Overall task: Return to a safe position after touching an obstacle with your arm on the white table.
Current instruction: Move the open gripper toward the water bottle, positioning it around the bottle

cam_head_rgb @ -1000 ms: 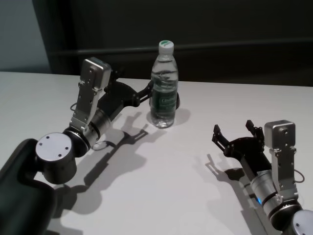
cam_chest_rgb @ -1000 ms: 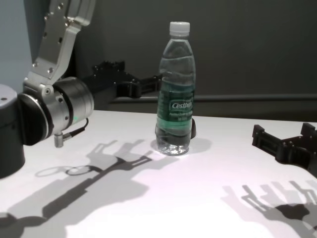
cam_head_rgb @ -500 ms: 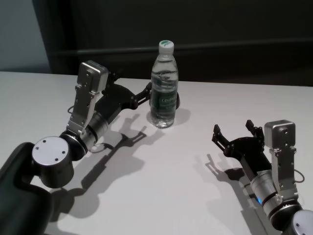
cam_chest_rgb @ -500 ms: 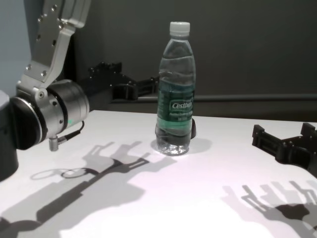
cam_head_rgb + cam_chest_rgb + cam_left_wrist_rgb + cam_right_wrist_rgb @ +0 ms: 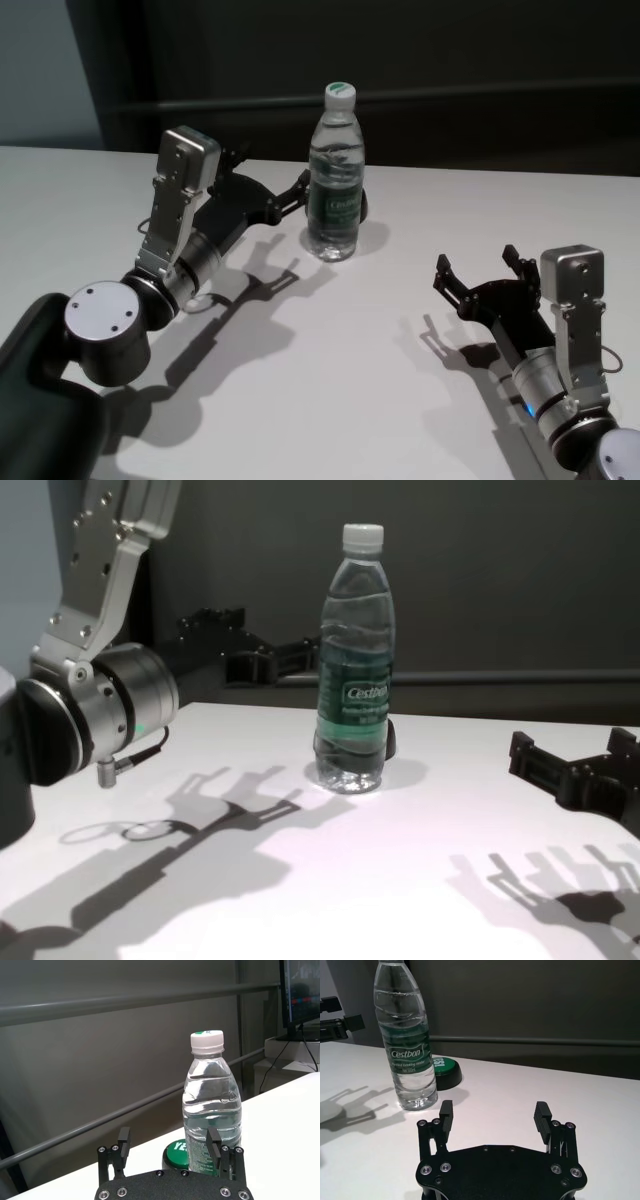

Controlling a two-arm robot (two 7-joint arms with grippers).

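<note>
Centre frame, the water bottle stands upright on the white table. The left gripper, fingers spread and empty, hovers just left of it. The right gripper sits lower right, also spread and empty.

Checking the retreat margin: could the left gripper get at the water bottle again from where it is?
Probably yes. The left gripper is open beside the water bottle, with nothing between them on the white table. The right gripper is off to the side.

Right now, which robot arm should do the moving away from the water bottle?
The left arm, most likely. Its pincer, open, is up beside the bottle, so it is the one needing to back off. The right pincer, also open, already sits well clear over the white table.
</note>
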